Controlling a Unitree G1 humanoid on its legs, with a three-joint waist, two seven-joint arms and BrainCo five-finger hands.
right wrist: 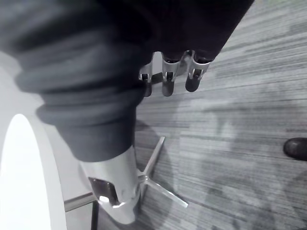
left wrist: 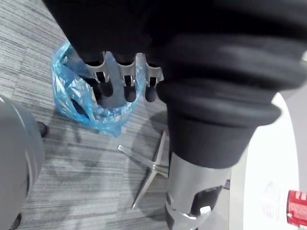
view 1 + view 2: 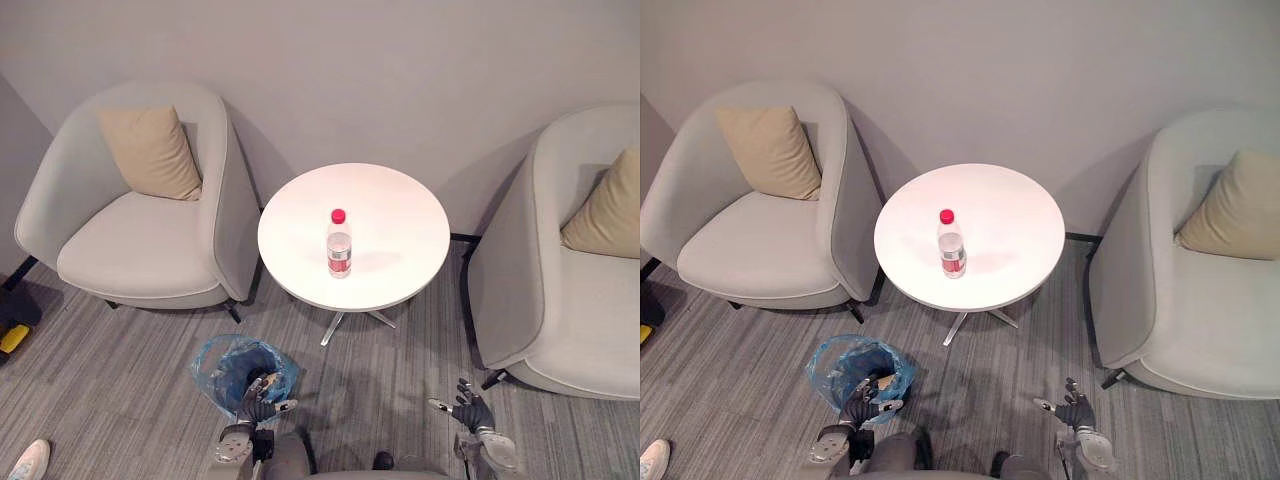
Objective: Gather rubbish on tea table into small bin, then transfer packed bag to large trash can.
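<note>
One bottle with a red cap stands upright near the middle of the round white table, and it is the only item on the tabletop. On the grey carpet just in front of the table, toward the robot's left, sits the small bin, lined with a crinkled blue bag whose edge folds out over the rim. Something tan shows inside the bag, too small to tell what it is. The left hand hangs at the near rim of the bin, its fingers loose and slightly bent, holding nothing; whether they touch the bag cannot be told. The right hand hovers low over bare carpet on the robot's right, well apart from the bin and the table, with its fingers spread and empty. A grey armchair with a tan cushion stands to the left of the table, and a second grey armchair with its own tan cushion stands to the right. The table's metal foot rests on the carpet near the bin. A white shoe lies at the near left corner of the floor.
</note>
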